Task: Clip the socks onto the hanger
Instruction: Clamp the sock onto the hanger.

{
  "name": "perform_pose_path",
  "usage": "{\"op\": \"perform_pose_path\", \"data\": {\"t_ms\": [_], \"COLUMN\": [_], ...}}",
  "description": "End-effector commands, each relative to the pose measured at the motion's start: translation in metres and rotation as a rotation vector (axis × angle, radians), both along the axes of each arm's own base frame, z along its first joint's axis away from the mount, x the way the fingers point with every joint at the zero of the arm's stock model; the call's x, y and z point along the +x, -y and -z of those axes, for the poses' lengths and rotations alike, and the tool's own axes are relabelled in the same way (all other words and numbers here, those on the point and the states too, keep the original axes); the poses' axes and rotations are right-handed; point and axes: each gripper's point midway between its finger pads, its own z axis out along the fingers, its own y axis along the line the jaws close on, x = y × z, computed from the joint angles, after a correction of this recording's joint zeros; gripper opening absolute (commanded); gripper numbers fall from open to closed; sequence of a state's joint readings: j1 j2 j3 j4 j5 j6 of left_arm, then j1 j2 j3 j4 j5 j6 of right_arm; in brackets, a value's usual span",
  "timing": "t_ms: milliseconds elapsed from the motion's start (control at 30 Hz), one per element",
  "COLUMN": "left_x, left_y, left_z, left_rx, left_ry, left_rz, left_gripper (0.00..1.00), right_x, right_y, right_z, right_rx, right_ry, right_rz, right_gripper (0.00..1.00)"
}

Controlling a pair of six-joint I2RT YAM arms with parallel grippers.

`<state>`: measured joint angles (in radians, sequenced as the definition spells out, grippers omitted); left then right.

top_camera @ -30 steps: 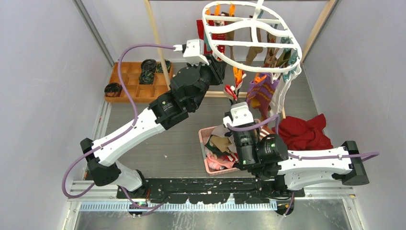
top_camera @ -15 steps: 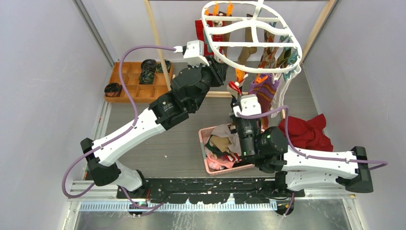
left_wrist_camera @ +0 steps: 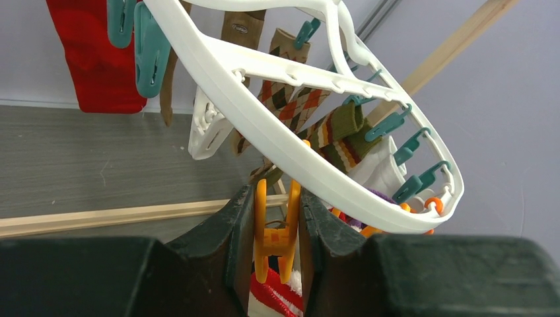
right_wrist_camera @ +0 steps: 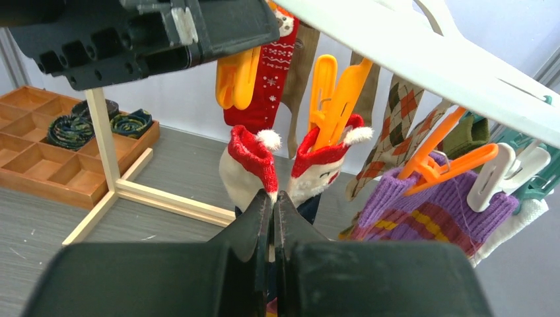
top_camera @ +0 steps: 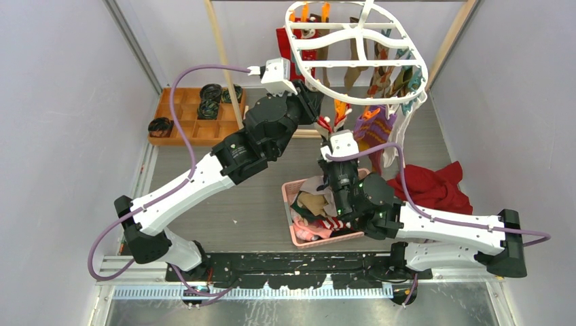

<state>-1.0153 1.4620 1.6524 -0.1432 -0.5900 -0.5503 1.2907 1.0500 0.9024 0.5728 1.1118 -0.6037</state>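
Observation:
The white oval hanger [top_camera: 297,58] hangs at the back, with several socks clipped along its far and right rim [left_wrist_camera: 264,112]. My left gripper [left_wrist_camera: 276,196] is shut on an orange clip peg [left_wrist_camera: 261,224] under the near rim, squeezing its handles. A red-and-white sock tip shows just below that peg. My right gripper [right_wrist_camera: 273,196] is shut on a cream sock with a red cuff and white pompom [right_wrist_camera: 247,165], held up just below the left gripper's peg [right_wrist_camera: 238,76]. Its twin [right_wrist_camera: 323,162] hangs from a neighbouring orange peg. From above, the right gripper [top_camera: 331,132] is close under the left gripper [top_camera: 320,114].
A pink basket [top_camera: 288,204] with more socks sits under the right arm. A red cloth [top_camera: 435,187] lies to its right. A wooden tray [top_camera: 183,119] with black rolls is at the back left. The wooden rack post [top_camera: 221,54] stands beside the hanger.
My right arm has lowered the sock a little. The left arm has stayed holding the peg.

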Motion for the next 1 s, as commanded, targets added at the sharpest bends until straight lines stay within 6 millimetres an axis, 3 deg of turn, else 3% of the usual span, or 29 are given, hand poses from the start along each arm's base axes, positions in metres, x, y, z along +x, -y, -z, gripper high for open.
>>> {"op": "perform_pose_path", "data": {"t_ms": [0, 967], "left_x": [-0.001, -0.003], "left_y": [-0.009, -0.013], "left_z": [-0.007, -0.009], "left_rx": [-0.038, -0.049], "left_ry": [-0.003, -0.012], "left_rz": [-0.026, -0.032], "left_gripper": [0.00, 0.00], "right_x": [0.001, 0.008], "right_y": [0.000, 0.002], "right_z": [-0.027, -0.037], "right_rx": [0.105, 0.135], "right_ry": [0.028, 0.050], "right_rz": [-0.020, 0.012], "right_gripper": [0.01, 0.01]}}
